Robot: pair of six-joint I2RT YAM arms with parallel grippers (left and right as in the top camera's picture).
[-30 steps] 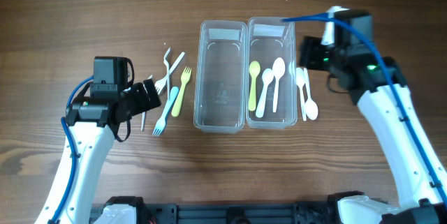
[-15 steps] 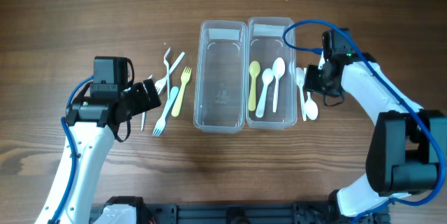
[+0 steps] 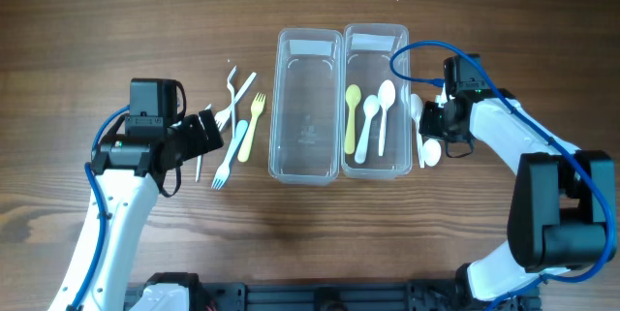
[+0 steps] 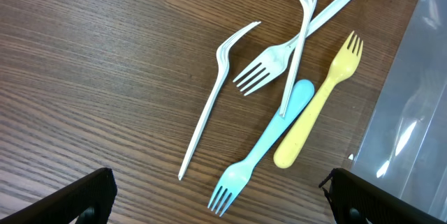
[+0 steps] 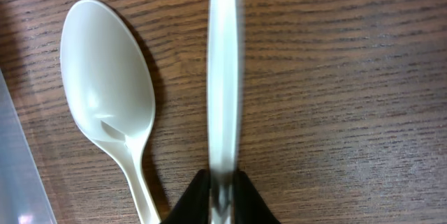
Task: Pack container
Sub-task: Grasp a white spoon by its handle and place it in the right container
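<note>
Roughly a third done, I judge - three spoons point(image 3: 368, 122) lie in the right container point(image 3: 376, 32), the left container point(image 3: 308, 88) is bare, and the forks point(image 3: 239, 135) wait on the table point(image 3: 116, 20). My right gripper point(image 5: 222, 195) is pinched on a white handle point(image 5: 225, 77) just beside that container - long axis parallel to its long side, free end pointing away from the fingers, head hidden. A loose white spoon point(image 5: 105, 70) lies alongside. The left gripper point(image 4: 220, 199) is spread wide over the forks.
</note>
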